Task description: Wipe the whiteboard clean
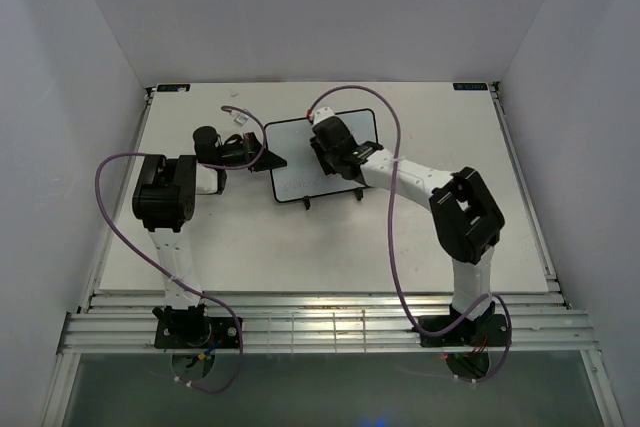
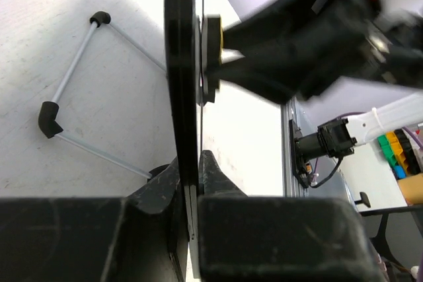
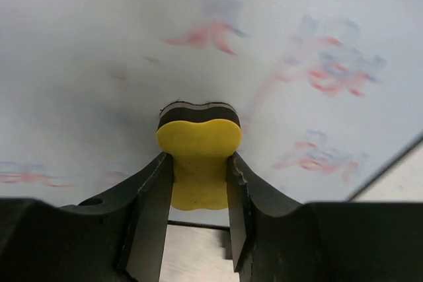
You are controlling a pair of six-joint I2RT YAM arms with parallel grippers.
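Observation:
The whiteboard (image 1: pixel 295 175) stands tilted on its wire feet at the table's middle back. My left gripper (image 1: pixel 268 161) is shut on its left edge. In the left wrist view the black frame (image 2: pixel 180 64) runs between my jaws (image 2: pixel 190 176). My right gripper (image 1: pixel 328 147) is over the board's face, shut on a yellow eraser (image 3: pixel 198 156). The eraser's dark felt side presses against the whiteboard (image 3: pixel 99 44). Smeared red writing (image 3: pixel 330 77) shows to the eraser's right and above it. The eraser (image 2: pixel 213 34) also shows against the board in the left wrist view.
The board's wire stand (image 2: pixel 49 117) with black feet rests on the white table (image 1: pixel 200 237). Purple cables (image 1: pixel 390 207) loop over both arms. A metal rail (image 1: pixel 320 327) runs along the near edge, and white walls enclose the table on three sides.

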